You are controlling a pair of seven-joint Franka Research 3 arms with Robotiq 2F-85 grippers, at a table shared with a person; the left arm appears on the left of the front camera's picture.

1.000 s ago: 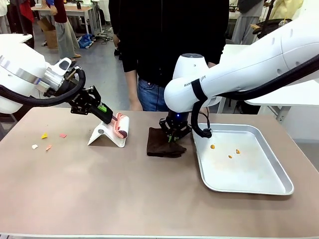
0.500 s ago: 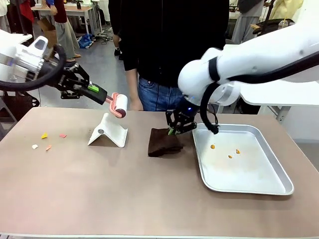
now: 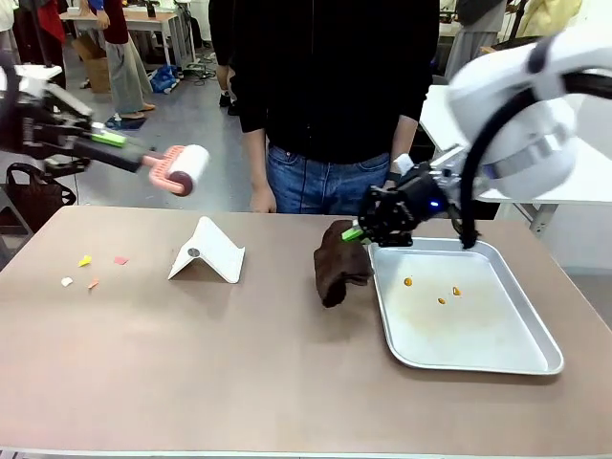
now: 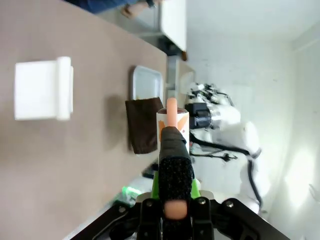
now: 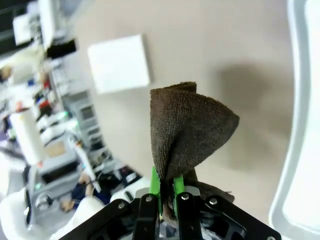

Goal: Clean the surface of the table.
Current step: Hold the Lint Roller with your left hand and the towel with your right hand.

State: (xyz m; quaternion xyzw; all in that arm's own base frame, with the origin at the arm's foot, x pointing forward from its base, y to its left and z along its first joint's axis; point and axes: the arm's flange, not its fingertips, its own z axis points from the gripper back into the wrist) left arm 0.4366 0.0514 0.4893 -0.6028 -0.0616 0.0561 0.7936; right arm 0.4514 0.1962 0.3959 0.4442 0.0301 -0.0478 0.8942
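Table point(image 3: 239, 363) is lying across the foreground, between you and the person standing at its far side.

Your left gripper point(image 3: 122, 153) is clamping the black handle of a lint roller point(image 3: 187, 169) and holding it in the air over the far left edge.

Your right gripper point(image 3: 358, 232) is pinching the top of a dark brown cloth point(image 3: 337, 266). The cloth is hanging down just beside the silver tray point(image 3: 478, 330); you cannot tell whether its lower end is touching the table.

A white folded stand point(image 3: 206, 256) is sitting left of centre, small coloured scraps point(image 3: 85, 260) are lying near the left end, and orange crumbs point(image 3: 442, 299) are lying in the tray.
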